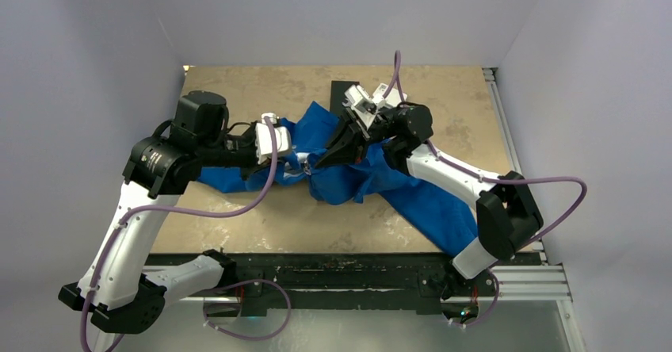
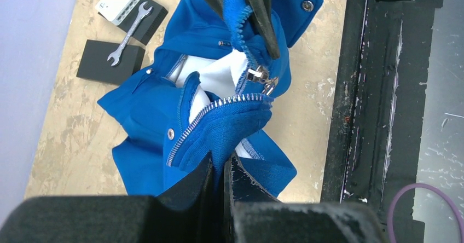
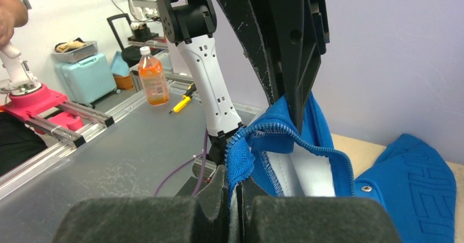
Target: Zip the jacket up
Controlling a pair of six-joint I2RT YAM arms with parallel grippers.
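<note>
The royal-blue jacket (image 1: 428,201) lies crumpled in the middle of the table, its front open and its white lining (image 2: 219,79) showing. My left gripper (image 2: 221,169) is shut on a fold of blue fabric just below one row of silvery zipper teeth (image 2: 213,109). My right gripper (image 3: 235,185) is shut on the other zipper edge of the jacket (image 3: 416,172). The two grippers face each other, close together, above the cloth (image 1: 309,164). The metal zipper slider (image 2: 260,76) hangs just below the right gripper's fingers (image 2: 257,13). The two zipper halves are apart.
A wrench (image 2: 128,32) lies across black blocks beside a white box (image 2: 120,2) at the far side of the table. A black rail (image 2: 372,90) runs along the near edge. Beyond the table are an orange bottle (image 3: 153,79) and a teal case (image 3: 87,79).
</note>
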